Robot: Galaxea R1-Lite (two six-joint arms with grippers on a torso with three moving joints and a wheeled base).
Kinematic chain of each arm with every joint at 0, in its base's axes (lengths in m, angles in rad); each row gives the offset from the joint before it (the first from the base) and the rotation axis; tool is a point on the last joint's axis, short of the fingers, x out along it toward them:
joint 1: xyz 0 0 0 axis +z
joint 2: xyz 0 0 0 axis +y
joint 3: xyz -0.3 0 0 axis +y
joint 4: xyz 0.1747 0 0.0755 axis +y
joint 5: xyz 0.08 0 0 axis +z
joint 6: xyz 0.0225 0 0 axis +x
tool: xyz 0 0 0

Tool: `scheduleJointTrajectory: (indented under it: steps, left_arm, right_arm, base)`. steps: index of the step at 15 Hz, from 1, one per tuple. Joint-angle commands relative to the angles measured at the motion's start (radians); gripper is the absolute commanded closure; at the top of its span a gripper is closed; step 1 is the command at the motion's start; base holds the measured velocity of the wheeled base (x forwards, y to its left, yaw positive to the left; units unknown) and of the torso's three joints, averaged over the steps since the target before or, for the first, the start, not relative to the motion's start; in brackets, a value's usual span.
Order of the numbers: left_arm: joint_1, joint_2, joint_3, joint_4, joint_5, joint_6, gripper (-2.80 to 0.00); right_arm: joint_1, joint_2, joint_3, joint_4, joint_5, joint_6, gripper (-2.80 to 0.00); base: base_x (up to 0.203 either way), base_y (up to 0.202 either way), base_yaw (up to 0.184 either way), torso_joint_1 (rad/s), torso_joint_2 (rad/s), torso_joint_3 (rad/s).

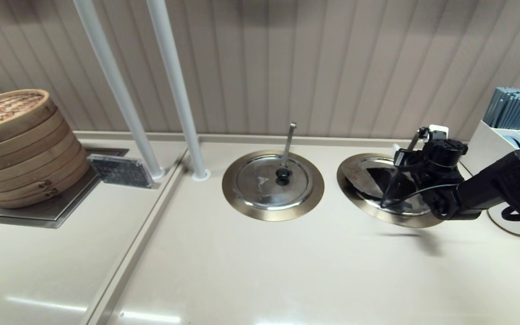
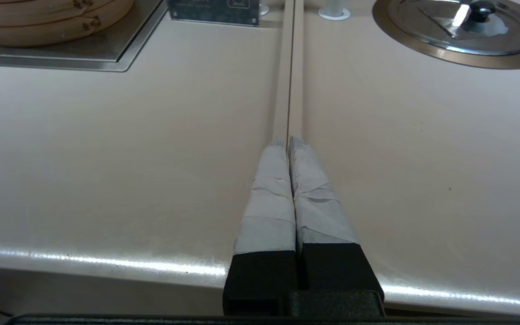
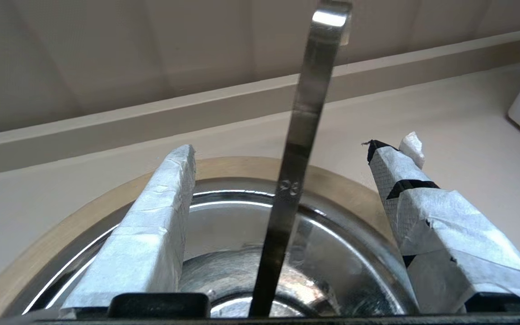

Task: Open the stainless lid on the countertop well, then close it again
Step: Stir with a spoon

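Observation:
The stainless lid point(image 1: 368, 177) lies on the right-hand countertop well, whose brass-toned rim point(image 1: 400, 220) rings it. A dark wedge crease shows on the lid; its black knob is hidden under my right arm. My right gripper point(image 1: 418, 141) hovers over the far half of the lid, open. In the right wrist view the slanted utensil handle point(image 3: 305, 113) rises between the taped fingers point(image 3: 160, 212) without touching them, with the lid point(image 3: 224, 225) and rim point(image 3: 84, 203) below. My left gripper point(image 2: 288, 141) is shut and empty, parked low over the counter's front edge.
The twin lid point(image 1: 272, 180) with its upright handle sits in the middle well, left of the work. Two white poles point(image 1: 176, 90) stand to the left of it. Bamboo steamers point(image 1: 16, 144) and a small sign point(image 1: 122, 170) are far left. A white chopstick holder point(image 1: 513, 117) stands close right.

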Motion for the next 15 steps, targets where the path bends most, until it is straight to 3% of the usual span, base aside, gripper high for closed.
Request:
scheduleJointTrajectory:
  steps: [1, 5, 15]
  left_arm:
    - [0.000, 0.000, 0.000, 0.000, 0.001, 0.000, 0.00]
    - [0.000, 0.000, 0.000, 0.000, 0.001, 0.000, 0.00]
    - [0.000, 0.000, 0.000, 0.000, 0.001, 0.000, 0.00]
  right_arm:
    - [-0.015, 0.068, -0.077, 0.013, -0.001, 0.001, -2.80]
    - [-0.018, 0.147, -0.200, 0.061, 0.007, -0.005, -2.80]
    - [-0.021, 0.177, -0.342, 0.178, 0.024, -0.007, -2.80]
  base:
    - [0.000, 0.000, 0.000, 0.000, 0.00, 0.000]
    - [0.000, 0.000, 0.000, 0.000, 0.00, 0.000]
    - [0.000, 0.000, 0.000, 0.000, 0.00, 0.000]
